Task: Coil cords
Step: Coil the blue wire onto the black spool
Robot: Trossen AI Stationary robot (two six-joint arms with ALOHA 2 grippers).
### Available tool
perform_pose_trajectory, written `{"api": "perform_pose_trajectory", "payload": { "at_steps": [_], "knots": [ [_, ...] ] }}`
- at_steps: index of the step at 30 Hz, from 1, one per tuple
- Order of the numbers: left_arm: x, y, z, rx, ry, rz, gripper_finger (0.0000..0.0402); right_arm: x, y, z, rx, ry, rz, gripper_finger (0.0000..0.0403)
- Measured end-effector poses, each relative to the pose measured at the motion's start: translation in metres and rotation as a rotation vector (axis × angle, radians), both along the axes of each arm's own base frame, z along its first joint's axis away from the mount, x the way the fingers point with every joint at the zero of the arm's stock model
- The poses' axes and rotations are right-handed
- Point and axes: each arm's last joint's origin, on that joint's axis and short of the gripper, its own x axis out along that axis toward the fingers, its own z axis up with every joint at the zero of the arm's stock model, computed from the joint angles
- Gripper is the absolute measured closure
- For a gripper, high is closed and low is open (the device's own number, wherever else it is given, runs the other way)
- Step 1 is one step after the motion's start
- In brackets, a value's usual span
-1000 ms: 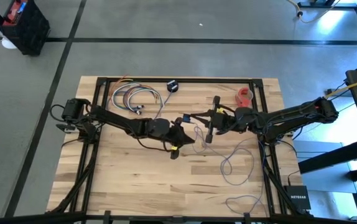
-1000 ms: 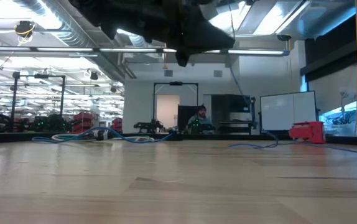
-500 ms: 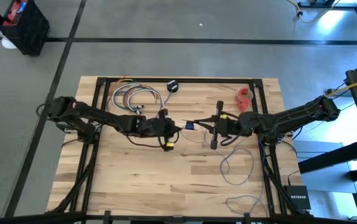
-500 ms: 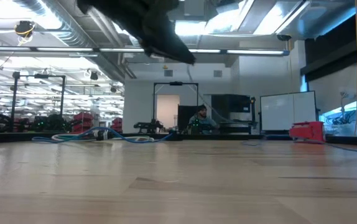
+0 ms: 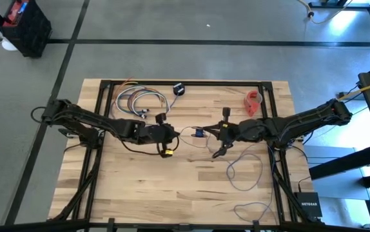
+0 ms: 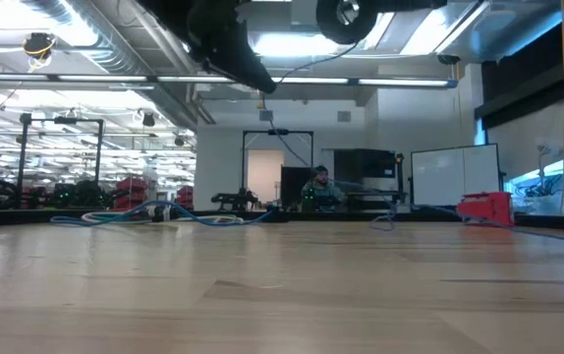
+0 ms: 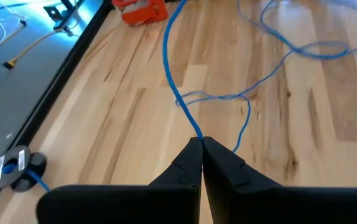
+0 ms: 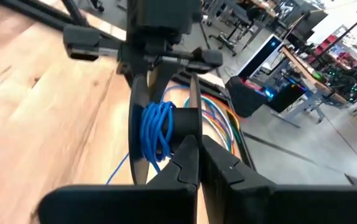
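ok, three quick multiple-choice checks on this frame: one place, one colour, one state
1. Where is the red tape roll?
A. on the table, by the right arm
B. in the left gripper
C. on the floor

2. What colour is the cord at the left gripper?
A. yellow
B. blue
C. white

3. The left gripper is:
A. wide open
B. shut on nothing
C. shut on the cord

A: the red tape roll lies on the table.
B: the cord is blue.
C: the left gripper pinches it.
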Motion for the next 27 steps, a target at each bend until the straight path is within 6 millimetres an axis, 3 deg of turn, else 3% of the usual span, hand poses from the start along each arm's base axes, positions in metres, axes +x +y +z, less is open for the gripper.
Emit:
{"api": "perform_pose_trajectory", "payload": {
  "at_steps": [9,17,27],
  "knots": [
    [-0.01,-0.011,0.021,-0.021,-0.098,-0.037,0.04,0.01,-0.009,-0.019,-0.065,0.113,-0.126,0.0398],
    [-0.005,-0.017,0.028,-0.02,-0.197,-0.066,0.04,0.037,-0.029,-0.046,-0.08,0.17,-0.211,0.0398],
    [0.01,-0.02,0.025,-0.025,-0.285,-0.073,0.0399,0.075,-0.024,-0.052,-0.02,0.147,-0.172,0.0398]
  ]
}}
